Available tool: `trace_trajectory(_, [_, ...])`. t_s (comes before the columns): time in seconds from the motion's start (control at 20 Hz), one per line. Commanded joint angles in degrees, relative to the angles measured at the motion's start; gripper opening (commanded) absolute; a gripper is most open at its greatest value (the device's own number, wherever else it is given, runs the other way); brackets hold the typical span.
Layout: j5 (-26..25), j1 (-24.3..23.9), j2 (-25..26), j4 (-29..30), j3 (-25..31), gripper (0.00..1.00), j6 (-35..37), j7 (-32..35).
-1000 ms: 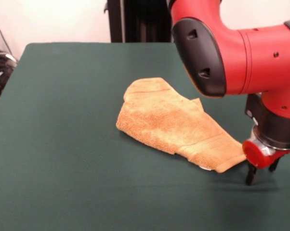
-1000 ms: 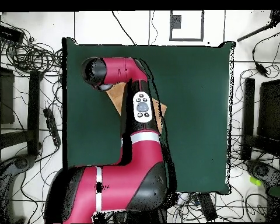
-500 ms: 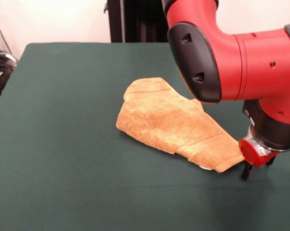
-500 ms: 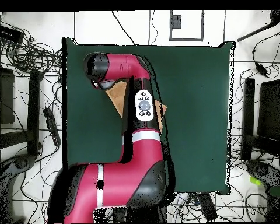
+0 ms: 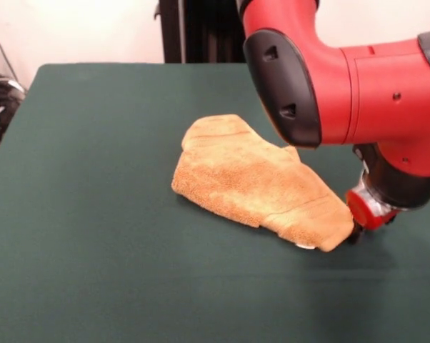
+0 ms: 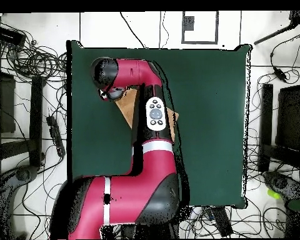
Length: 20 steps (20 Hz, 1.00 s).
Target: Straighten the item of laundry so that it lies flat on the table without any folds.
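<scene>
The golden-orange towel (image 5: 254,179) lies crumpled and folded near the middle of the dark green table (image 5: 86,214). Its ribbed band (image 5: 311,209) and a small white tag (image 5: 305,247) are at its near right end. My gripper (image 5: 356,232) hangs under the red wrist, low at the table, right against that right end of the towel; its tips are mostly hidden by the cloth. In the overhead view the arm (image 6: 149,115) covers most of the towel (image 6: 172,122), and the gripper is hidden under the wrist.
A black post (image 5: 201,28) stands behind the table's far edge. In the overhead view, cables and stands (image 6: 34,81) surround the table (image 6: 209,94). The arm's big red elbow (image 5: 329,78) hangs over the right part of the table.
My gripper has moved left and toward the towel, from a short way off its right end to right against it. The towel has hardly moved.
</scene>
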Motion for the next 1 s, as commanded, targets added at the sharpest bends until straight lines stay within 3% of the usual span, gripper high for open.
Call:
trace_trajectory(0.05, [2.69,0.36,-6.83,18.32,-0.44,1.00,4.70,13.58])
trace_trajectory(0.3, [3.97,0.82,-9.23,22.01,-1.04,1.00,5.63,16.90])
trace_trajectory(0.5, [4.18,1.43,-12.37,28.37,-1.77,1.00,-0.19,17.62])
trace_trajectory(1.0, [1.24,1.42,-11.89,30.59,-3.04,1.00,-10.89,13.91])
